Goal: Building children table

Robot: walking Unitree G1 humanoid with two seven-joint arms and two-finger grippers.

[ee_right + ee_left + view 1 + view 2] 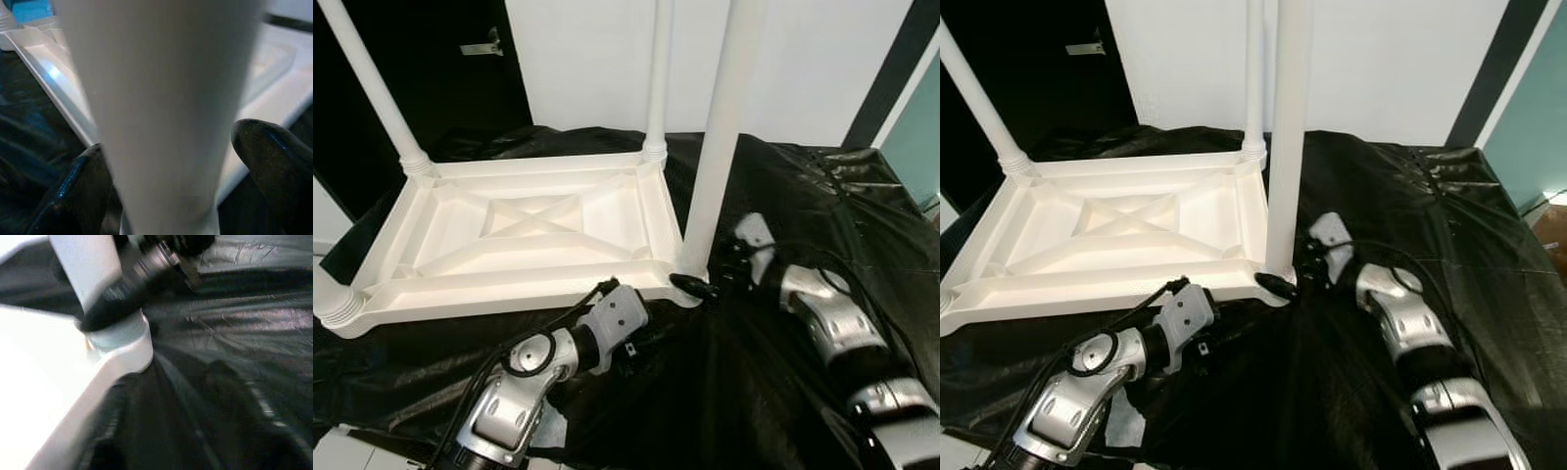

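The white children's table (519,284) lies upside down on a black cloth. Its near-right leg (720,127) stands upright in the corner socket (122,340). My right gripper (700,286) is at the base of that leg, open around it. In the right wrist view the leg (166,98) stands between two black fingers (83,191). One of those fingers (117,298) lies across the leg just above the socket. My left gripper (651,338) is low on the cloth, just in front of the table's front rim and left of that corner.
Two more legs stand at the far corners (372,83) (656,78), and a fourth (335,304) is at the near-left corner. The crumpled black cloth (803,186) covers the worktop to the right. A white wall (607,59) is close behind.
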